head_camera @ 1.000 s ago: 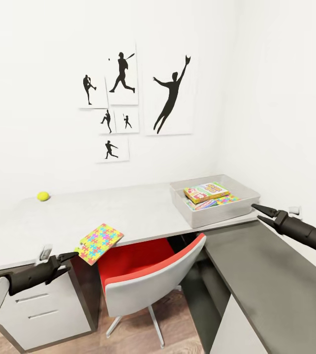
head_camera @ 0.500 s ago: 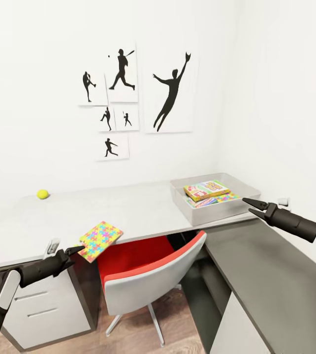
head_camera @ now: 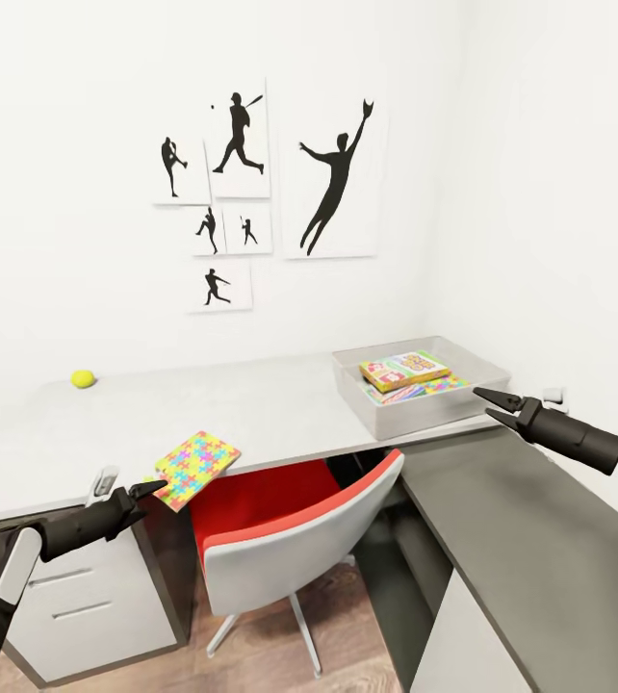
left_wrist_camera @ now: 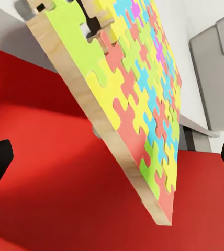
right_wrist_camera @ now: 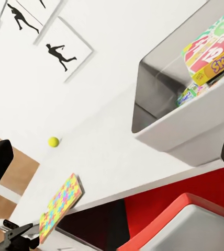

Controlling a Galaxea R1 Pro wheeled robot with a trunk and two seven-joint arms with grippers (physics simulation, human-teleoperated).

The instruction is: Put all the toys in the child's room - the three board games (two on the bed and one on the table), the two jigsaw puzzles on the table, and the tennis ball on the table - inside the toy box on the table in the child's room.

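- At the near edge of the table [head_camera: 280, 409], the left pincer [head_camera: 151, 492] is spread, its tips just short of the jigsaw puzzle [head_camera: 196, 467]; whether either tip touches the slab I cannot tell from the head view.
- That puzzle overhangs the table edge above the red chair [head_camera: 285, 520]. In the left wrist view its wooden side and free corner [left_wrist_camera: 143, 178] sit between the two dark fingertips, which suits an edge grip, since a flat slab offers little to pinch from above.
- Out to the right, the right pincer [head_camera: 489, 405] hangs spread and holds nothing, just beside the toy box [head_camera: 487, 371], over the lower dark cabinet [head_camera: 530, 549]. It seems parked clear of the bin.
- Inside the toy box lie a SKIP-BO board game [right_wrist_camera: 216, 49] and more colourful items beneath it; which ones is hard to make out.
- Far back on the table, near the wall, sits the tennis ball [head_camera: 82, 378], well apart from both pincers, so not yet binned.
- Judged from this, the puzzle is the step in hand.
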